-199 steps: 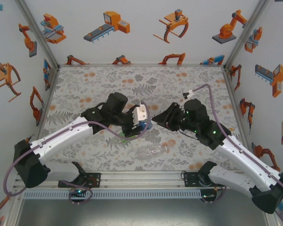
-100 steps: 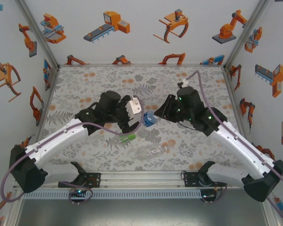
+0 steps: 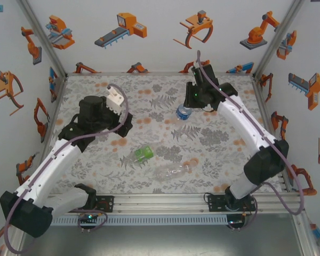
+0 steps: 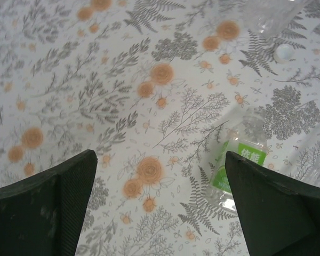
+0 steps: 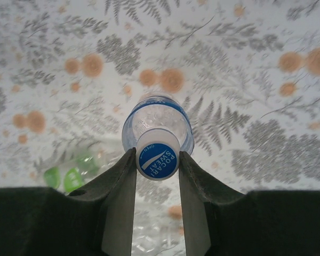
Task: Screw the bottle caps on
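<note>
Pinching the blue cap of the blue-labelled bottle between its two fingers, the right gripper hangs over the floral surface toward the far edge, right of the middle. The bottle points away from the wrist, down toward the surface; whether its base touches cannot be told. The left gripper sits over the left half with its fingers spread wide and nothing between them. The green-tinted bottle lies on its side near the middle. The colourless bottle lies just beside it, closer to the near edge. A white cap lies loose on the surface, apart from the bottle.
</note>
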